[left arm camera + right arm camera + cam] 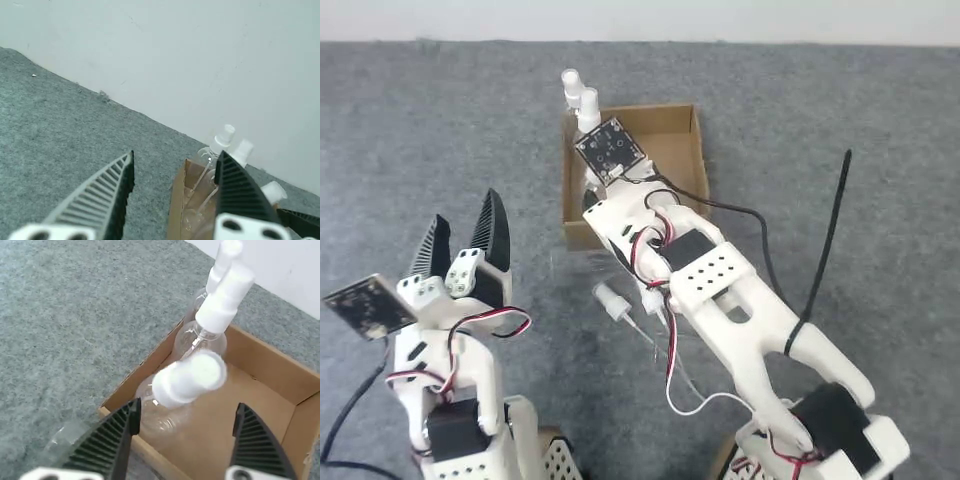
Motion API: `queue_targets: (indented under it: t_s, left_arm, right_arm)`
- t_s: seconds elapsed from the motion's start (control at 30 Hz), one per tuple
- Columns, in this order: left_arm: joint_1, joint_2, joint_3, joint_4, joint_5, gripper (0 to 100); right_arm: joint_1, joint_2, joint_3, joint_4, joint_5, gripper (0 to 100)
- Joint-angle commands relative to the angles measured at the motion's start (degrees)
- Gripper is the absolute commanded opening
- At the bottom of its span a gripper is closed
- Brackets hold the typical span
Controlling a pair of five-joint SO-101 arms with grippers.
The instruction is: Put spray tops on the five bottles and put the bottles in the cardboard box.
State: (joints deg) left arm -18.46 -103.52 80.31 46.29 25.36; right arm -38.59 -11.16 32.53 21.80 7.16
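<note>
Left gripper [468, 215]: its two black fingers are spread wide open with nothing between them. It sits at the near left of the table, well away from the box, and points toward the far wall.
Loose spray top [613, 302]: it lies flat on the carpet between the two arms. Its white head points toward the box, and its thin tube runs slanting back toward the near edge.
Right arm [720, 280]: it reaches from the near right up over the box. It covers the near left part of the box from above.
Right gripper [187, 407]: its fingers are wide open and hold nothing. It hangs above the box, right over the nearest bottle.
Cardboard box [698, 160]: it is brown and open on top, and sits in the middle of the far side.
Nearest bottle [190, 377]: it is clear with a white top, inside the box near the left wall. I cannot tell if it leans.
Two far bottles [582, 98]: they stand upright, side by side, in the far left corner of the box, with their tops pointing up.
Clear shape [65, 437]: it lies on the carpet just outside the box. I cannot tell what it is.
Black strap [830, 230]: it sticks up from the right arm.
Carpet [420, 130]: it is grey and fuzzy, and covers the table.
Wall [200, 50]: it is plain and pale, behind the box.
</note>
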Motion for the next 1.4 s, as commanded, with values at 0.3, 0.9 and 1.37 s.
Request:
queue_targets:
  t_s: [0.3,0.9,1.37]
  left_arm:
    - [0.0,-0.7,-1.19,-1.93,0.26,24]
    - [-0.18,-0.7,-1.19,-1.93,0.26,24]
    - [-0.18,-0.7,-1.19,-1.93,0.26,24]
  right_arm:
    - [3.56,-6.81,-0.53,2.77,0.97,25.4]
    - [4.79,-18.95,-8.97,26.07,1.05,25.3]
    - [2.24,-18.68,-7.56,43.38,0.53,25.2]
